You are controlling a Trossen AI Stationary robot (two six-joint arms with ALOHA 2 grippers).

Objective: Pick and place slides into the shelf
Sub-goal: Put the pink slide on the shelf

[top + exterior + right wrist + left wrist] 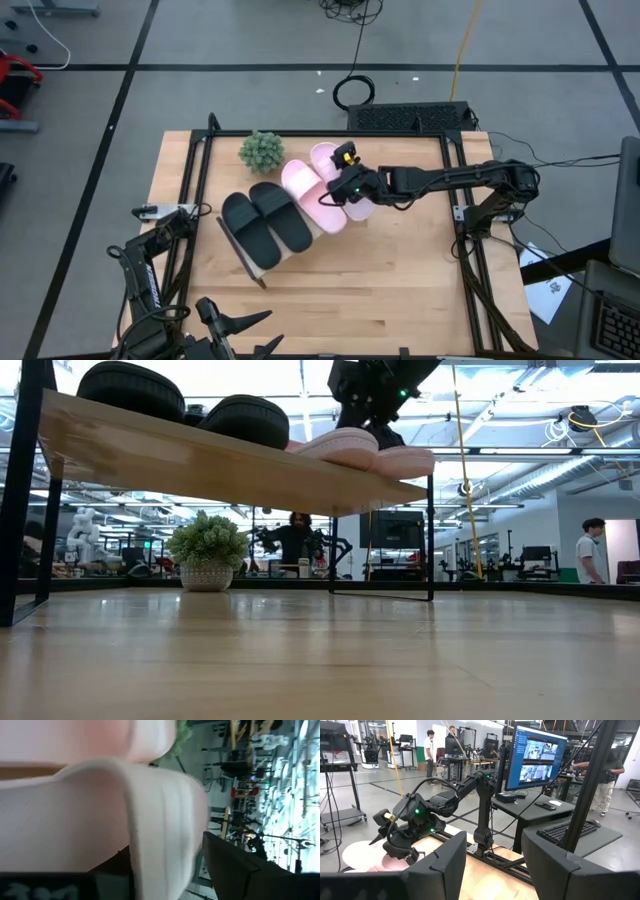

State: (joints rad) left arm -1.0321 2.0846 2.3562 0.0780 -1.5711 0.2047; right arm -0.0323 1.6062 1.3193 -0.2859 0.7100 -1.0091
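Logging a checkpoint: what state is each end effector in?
Left end effector: open, empty.
Right end effector: at the pink slide; cannot be told.

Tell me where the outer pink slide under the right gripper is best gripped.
Grip the pink slide by its wide strap, coming in at a slant from the right. The strap arches over the sole and gives two faces to pinch. The other pink slide lies close alongside, so an approach from that side looks crowded. The right gripper is already over it.

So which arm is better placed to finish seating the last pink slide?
The right: its tool is already over the pink slides on the shelf, while the left tool waits at the table's near edge.
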